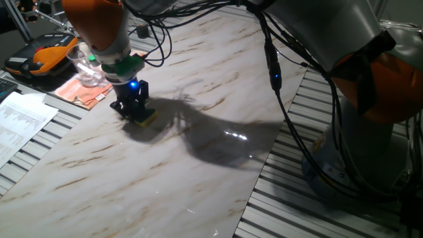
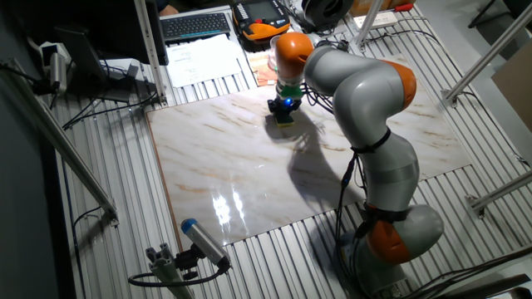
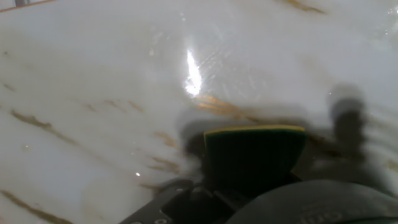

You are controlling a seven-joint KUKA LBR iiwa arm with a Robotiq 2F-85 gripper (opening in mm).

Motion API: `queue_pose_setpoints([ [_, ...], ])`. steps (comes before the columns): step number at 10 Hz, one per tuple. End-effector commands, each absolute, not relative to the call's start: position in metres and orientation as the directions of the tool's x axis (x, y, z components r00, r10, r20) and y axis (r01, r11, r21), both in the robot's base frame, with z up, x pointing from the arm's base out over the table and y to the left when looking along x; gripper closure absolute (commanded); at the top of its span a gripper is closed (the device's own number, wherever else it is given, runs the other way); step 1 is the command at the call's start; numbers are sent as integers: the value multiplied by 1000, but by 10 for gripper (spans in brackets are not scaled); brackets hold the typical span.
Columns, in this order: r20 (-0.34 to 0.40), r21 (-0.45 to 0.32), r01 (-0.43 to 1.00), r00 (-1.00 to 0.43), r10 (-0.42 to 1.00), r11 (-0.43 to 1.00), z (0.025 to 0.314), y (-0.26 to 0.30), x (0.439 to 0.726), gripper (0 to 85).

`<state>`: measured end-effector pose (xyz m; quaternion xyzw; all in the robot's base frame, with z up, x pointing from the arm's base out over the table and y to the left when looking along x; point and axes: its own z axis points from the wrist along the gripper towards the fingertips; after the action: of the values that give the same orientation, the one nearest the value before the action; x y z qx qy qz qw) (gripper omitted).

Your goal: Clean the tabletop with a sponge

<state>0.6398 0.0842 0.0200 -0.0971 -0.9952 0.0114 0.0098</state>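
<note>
The tabletop (image 1: 198,132), a long glossy white marble-look surface with thin brown veins, fills most of one fixed view and runs across the middle of the other fixed view (image 2: 249,166). A bright glare patch sits near its lower middle in the other fixed view, and another shows at the upper middle of the hand view. Around it lies a grey slatted surface (image 1: 317,211).

The arm (image 2: 366,91), grey with orange joints, rises from the lower right of the other fixed view and bends over to the slab's upper edge. Black cables (image 1: 284,99) hang along it, and its shadow falls dark across the centre of the slab in one fixed view.

At the upper left of one fixed view, off the slab, sit an orange and black device (image 1: 46,53), a clear plastic cup (image 1: 84,66) on a reddish cloth or paper (image 1: 82,92), and printed sheets (image 1: 20,122).

The gripper (image 1: 135,109), black with a small blue light above it, points down at the slab in the left centre of one fixed view. Its fingers are closed around the sponge (image 1: 145,119), which rests against the marble near the slab's far edge. In the hand view the sponge (image 3: 255,152) shows a dark green face with a yellow rim, low and centre right.
</note>
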Motion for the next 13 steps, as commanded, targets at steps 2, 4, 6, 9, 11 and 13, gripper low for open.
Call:
queue_pose_setpoints([
  [2,19,-23,197,-980,197,980,18,92,637,850],
  [4,22,-18,196,-980,196,981,20,93,637,850],
  [6,24,-21,189,-981,190,982,22,94,637,850],
  [9,37,-24,183,-982,184,983,31,93,637,850],
  [11,34,-23,183,-982,184,983,29,94,638,850],
  [13,35,-18,183,-982,184,983,28,94,638,850],
])
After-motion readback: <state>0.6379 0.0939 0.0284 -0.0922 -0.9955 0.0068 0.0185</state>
